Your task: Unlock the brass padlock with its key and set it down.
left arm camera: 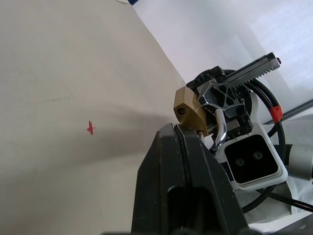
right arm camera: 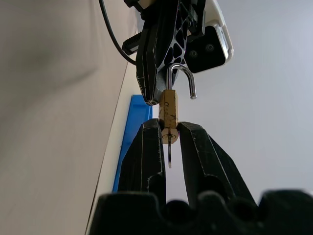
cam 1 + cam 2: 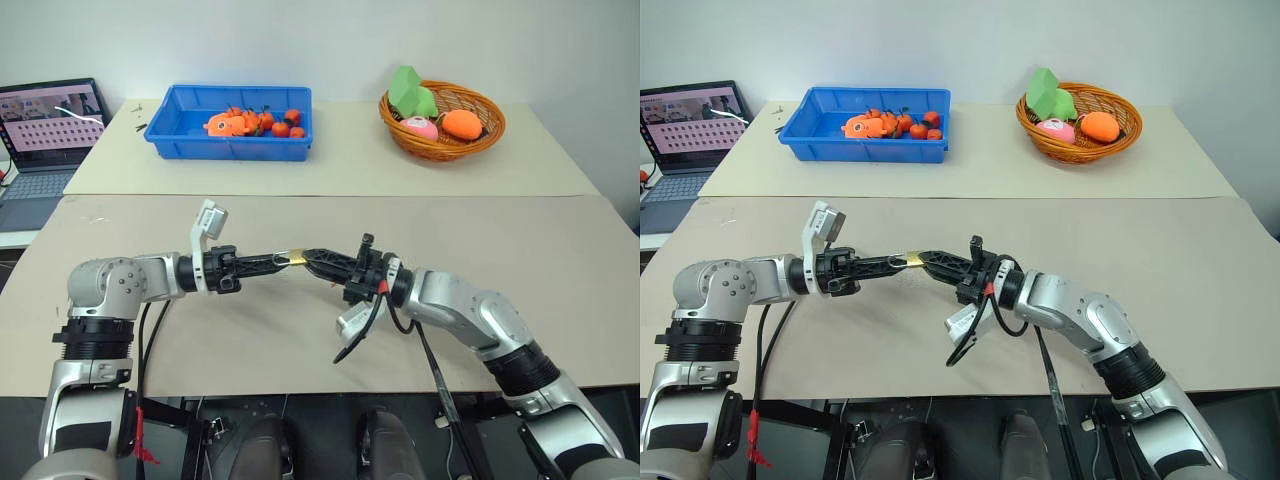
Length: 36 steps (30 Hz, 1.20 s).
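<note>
Right pincer (image 2: 167,133) and left pincer (image 3: 283,261) clamp brass padlock (image 2: 168,115), level, shackle leftward.

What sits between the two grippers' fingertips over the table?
The brass padlock, shackle sprung open, spans the gap between the left gripper and right gripper, clearest in the right wrist view.

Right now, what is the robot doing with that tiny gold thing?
The robot holds a brass padlock in the air between its two grippers, above the table. The left gripper pinches the shackle end; the right gripper grips the bottom, where the key sticks in. The shackle looks sprung open on one side. It isn't set down yet.
</note>
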Tool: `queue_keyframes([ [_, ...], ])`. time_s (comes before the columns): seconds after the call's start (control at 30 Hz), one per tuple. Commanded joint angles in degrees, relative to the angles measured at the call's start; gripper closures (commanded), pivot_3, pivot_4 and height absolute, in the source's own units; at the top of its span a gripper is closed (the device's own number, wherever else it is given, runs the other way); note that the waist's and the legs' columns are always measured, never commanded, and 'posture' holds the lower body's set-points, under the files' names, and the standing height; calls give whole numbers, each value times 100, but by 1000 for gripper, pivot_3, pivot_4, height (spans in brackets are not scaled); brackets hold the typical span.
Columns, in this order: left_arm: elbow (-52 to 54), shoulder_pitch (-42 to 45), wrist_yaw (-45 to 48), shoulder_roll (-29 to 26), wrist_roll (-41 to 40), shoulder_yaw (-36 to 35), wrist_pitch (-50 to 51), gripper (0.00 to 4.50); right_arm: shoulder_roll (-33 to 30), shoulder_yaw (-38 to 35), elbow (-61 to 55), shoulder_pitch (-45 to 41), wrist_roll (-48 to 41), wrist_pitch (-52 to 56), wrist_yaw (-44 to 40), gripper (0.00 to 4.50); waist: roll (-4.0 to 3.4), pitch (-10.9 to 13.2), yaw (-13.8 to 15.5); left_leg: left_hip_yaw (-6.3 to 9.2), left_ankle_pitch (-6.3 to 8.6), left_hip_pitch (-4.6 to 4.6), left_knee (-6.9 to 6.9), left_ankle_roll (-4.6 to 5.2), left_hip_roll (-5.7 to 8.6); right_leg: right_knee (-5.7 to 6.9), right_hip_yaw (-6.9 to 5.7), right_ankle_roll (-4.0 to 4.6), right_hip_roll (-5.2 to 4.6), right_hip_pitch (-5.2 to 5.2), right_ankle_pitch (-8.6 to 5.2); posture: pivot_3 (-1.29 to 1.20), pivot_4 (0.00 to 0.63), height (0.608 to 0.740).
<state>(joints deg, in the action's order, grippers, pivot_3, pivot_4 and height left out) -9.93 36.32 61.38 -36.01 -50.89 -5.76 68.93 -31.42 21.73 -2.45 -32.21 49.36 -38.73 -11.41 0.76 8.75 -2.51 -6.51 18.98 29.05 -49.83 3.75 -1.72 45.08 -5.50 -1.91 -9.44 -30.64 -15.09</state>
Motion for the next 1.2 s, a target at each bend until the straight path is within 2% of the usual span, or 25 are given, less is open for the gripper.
queue_keyframes([
  [0.03, 119, 101, 55, -46, -115, -181, -3, 4461, -54, 11, -49, -6, -131, -99, -48, 4404, 0, 0, 0, 0, 0, 0, 0, 0, 0, 0, 0, 0, 0, 0, 0, 0, 150, 664],
  [0.67, 55, 121, 100, -56, -103, -165, -3, 4461, -69, -27, -119, 1, -250, -101, -160, 4404, 0, 0, 0, 0, 0, 1, 0, 0, 0, 0, 0, 0, 0, -1, 0, 0, 150, 664],
  [1.2, -44, 101, 107, -64, -10, -175, -149, 4461, -20, -219, -475, 43, -849, 92, -428, 4404, 0, 0, 2, 1, 0, 1, 0, 0, 0, 0, 0, 0, 0, 0, 0, 0, 150, 664],
])
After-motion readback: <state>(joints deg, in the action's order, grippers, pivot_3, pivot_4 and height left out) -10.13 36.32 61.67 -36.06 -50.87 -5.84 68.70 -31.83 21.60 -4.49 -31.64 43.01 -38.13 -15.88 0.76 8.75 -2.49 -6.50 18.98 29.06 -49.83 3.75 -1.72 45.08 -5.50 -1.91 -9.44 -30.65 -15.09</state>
